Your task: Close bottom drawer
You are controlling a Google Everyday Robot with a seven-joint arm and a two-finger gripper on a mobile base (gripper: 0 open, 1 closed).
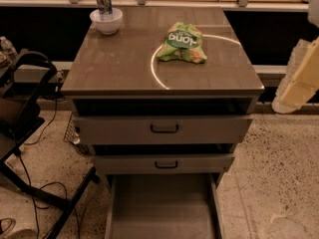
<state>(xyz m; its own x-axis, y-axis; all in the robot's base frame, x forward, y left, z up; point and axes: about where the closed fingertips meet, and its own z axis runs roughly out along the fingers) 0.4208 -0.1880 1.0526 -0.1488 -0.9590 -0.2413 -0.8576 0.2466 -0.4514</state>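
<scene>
The bottom drawer (pixel 162 208) is pulled far out of the grey-brown cabinet (pixel 119 68). Its long shallow tray is empty and runs off the bottom edge, so its front and handle are out of view. Above it, the middle drawer (pixel 164 163) and the top drawer (pixel 164 129) each show a dark bar handle and stand slightly out. My gripper (pixel 295 81) is on the pale arm at the right edge, higher than the cabinet top, to the right of the cabinet and well above the bottom drawer.
On the cabinet top are a white bowl (pixel 106 20) holding a can and a green snack bag (pixel 182 43). A black frame (pixel 25 108) and cables (pixel 35 198) stand on the speckled floor at the left. A shelf runs along the back.
</scene>
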